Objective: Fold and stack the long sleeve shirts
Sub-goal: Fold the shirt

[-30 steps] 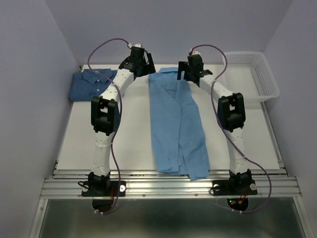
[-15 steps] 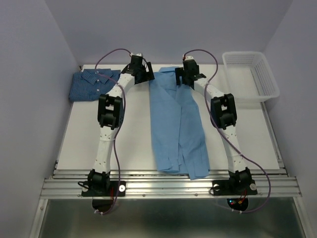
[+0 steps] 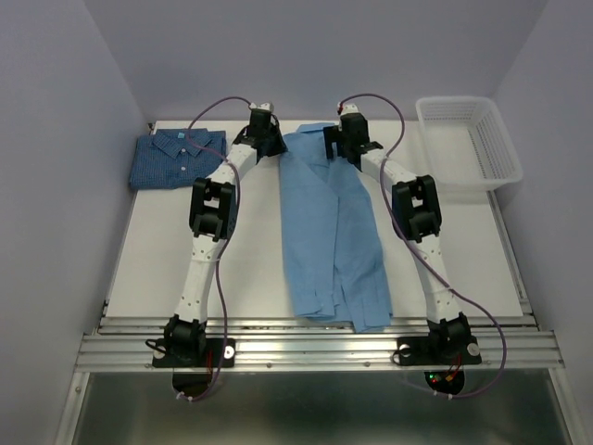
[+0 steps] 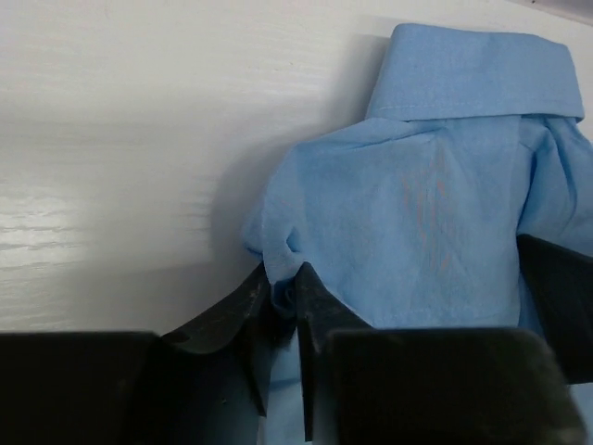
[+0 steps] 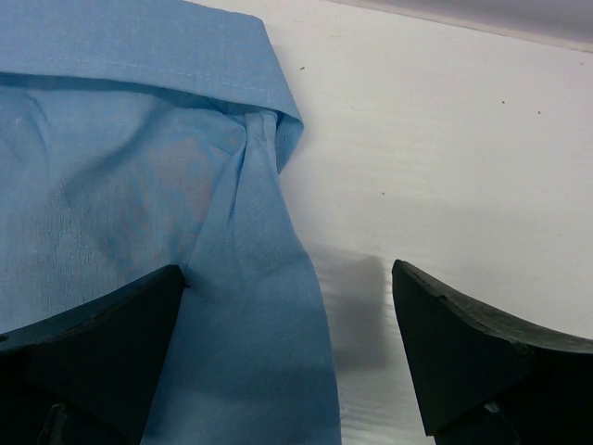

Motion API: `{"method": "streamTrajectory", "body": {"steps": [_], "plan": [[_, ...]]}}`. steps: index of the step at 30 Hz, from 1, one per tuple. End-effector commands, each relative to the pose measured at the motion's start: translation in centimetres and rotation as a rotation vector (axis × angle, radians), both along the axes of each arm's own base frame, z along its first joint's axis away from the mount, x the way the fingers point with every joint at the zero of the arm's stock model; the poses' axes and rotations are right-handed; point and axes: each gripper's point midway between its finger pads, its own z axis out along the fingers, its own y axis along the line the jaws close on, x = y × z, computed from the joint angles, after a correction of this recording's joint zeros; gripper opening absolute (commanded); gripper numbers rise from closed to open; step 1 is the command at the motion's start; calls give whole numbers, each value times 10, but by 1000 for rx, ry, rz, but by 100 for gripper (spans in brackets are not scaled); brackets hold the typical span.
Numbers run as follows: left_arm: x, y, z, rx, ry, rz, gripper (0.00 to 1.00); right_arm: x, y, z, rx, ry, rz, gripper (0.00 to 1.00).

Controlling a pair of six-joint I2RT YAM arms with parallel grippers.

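Note:
The light sky-blue shirt [image 3: 332,222] lies lengthwise down the middle of the table, collar at the far end. My left gripper [image 3: 271,148] sits at its far left shoulder, and in the left wrist view [image 4: 285,283] the jaws are pinched on a bunch of that blue cloth [image 4: 408,213]. My right gripper [image 3: 339,150] is at the far right shoulder. It [image 5: 292,306] stands open, straddling the shirt's edge [image 5: 250,306] just below the collar. The darker checked shirt [image 3: 176,158] lies folded at the far left corner.
A white mesh basket [image 3: 471,139] stands at the far right of the table [image 3: 167,269]. The back wall runs just beyond both grippers. The sky-blue shirt's hem [image 3: 357,320] hangs near the table's front edge.
Both arms have lowered onto the sky-blue shirt's shoulders. The left jaws have closed from wide open onto the cloth. The right jaws stay open.

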Motion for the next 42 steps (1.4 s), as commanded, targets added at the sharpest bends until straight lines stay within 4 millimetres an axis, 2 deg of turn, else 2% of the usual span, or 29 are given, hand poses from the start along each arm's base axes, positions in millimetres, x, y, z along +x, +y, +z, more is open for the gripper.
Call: {"method": "streamTrajectory", "body": {"steps": [1,3,8,12,16,18,20,23,28,33,35,38,40,41,42], "plan": [[15,-13,28,-59,-89,-9,8,2,35,17,99,-67,84,100],[15,-15,29,-71,-96,-17,0,3,26,6,60,-58,43,100],[17,-14,37,-63,-120,-20,0,3,-2,-16,-74,-37,-49,100],[17,-4,41,-25,-129,0,0,4,-29,-14,-203,-56,-139,100],[16,10,37,-13,-112,22,0,4,-58,-2,-308,-73,-234,100],[14,10,35,-21,-102,8,0,6,-76,2,-330,-72,-259,100],[13,9,33,-22,-98,0,0,6,-78,1,-342,-72,-268,100],[13,10,33,-14,-100,-5,0,8,-95,5,-360,-76,-308,100],[15,11,38,0,-111,-14,0,14,-100,16,-361,-94,-307,100],[16,17,38,41,-118,-10,0,20,-120,25,-385,-104,-309,100],[16,15,40,35,-123,-19,0,21,-117,25,-401,-104,-263,100],[18,12,44,28,-135,-31,0,25,-117,35,-422,-134,-256,100],[19,13,46,31,-141,-30,0,25,-128,37,-449,-134,-276,100],[19,12,47,27,-143,-32,0,25,-126,38,-449,-134,-259,100],[19,10,49,22,-146,-36,8,23,-122,39,-446,-123,-226,100]]}}
